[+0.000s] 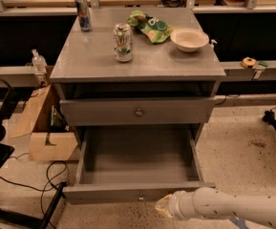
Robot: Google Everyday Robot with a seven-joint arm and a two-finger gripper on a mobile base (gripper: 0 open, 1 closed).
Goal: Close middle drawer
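Middle drawer [136, 165] wide open above speckled floor [242, 151], end effector [164, 207] beside its front, grip unclear.

Gripper [164, 207] low, arm [233, 210] from right

Tool [165, 207] blurred, bottom edge; arm [233, 209] cut off

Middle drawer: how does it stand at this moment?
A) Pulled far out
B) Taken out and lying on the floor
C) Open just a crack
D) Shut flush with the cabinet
A: the middle drawer is pulled far out with its whole floor showing, and the gripper is low by its front panel, right of centre.
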